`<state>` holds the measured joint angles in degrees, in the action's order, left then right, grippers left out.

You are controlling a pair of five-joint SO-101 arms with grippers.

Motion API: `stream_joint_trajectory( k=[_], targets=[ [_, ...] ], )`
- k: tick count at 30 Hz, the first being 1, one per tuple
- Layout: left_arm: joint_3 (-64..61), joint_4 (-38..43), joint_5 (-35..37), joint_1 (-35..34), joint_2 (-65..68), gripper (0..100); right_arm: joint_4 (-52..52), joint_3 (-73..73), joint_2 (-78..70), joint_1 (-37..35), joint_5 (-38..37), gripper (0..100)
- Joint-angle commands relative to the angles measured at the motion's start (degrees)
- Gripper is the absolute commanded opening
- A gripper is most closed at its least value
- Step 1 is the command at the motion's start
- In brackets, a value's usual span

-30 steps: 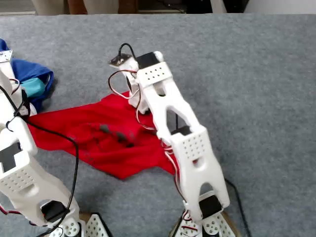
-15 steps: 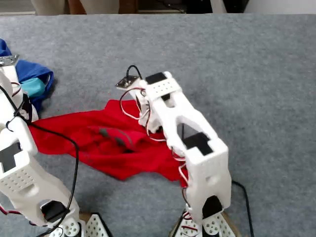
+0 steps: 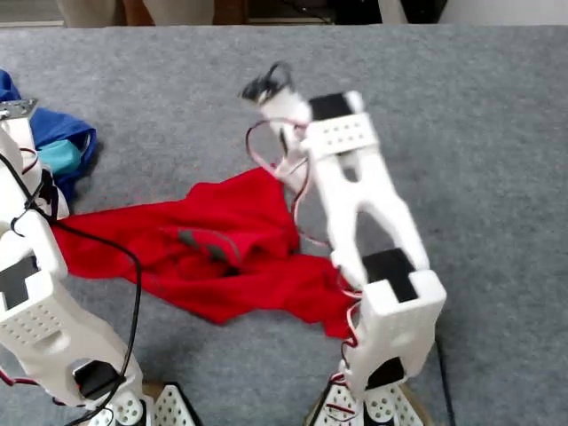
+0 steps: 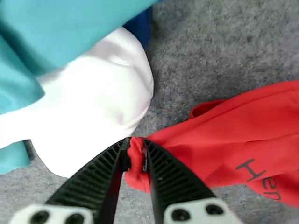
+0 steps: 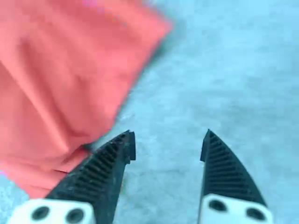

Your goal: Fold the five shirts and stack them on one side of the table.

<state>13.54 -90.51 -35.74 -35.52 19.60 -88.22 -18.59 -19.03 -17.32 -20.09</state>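
Grey table point(image 3: 479, 133) — rough, carpet-like surface throughout.

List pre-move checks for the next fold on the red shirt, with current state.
1. Left gripper has hold of the rumpled red fabric shirt: ok, jaws shut on a pinch of its edge.
2. Right gripper ready to grasp: ok, jaws apart, nothing between them.
3. Right gripper over the shirt: not ok, it is over the bare grey felt table, beside the shirt's edge.
4. Shirt lying flat: not ok, raised creases across the middle.
5. Soft teal cloth, white cloth and blue cloth by the left gripper folded: cannot tell.
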Motion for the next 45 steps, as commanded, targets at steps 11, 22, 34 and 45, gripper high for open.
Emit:
stream_joint_trajectory(
  k=[11,22,34,45],
  targets=[
    [1.1,-1.1,-0.4,0.6,-0.7,2,-4.7,-34.6,-25.5,-6.0,7.6,24.6],
    [1.1,-1.2,-0.4,0.6,-0.7,2,-14.2,-54.6,-47.9,-8.7,7.3,12.2],
    [1.1,-1.0,-0.5,0.5,-0.7,2,-13.9,-32.0,-37.4,-8.8,4.4,1.2],
    [1.1,-0.9,-2.1,0.5,-0.7,2,-6.3,-13.2,-30.3,-7.5,2.4,4.4]
  ],
)
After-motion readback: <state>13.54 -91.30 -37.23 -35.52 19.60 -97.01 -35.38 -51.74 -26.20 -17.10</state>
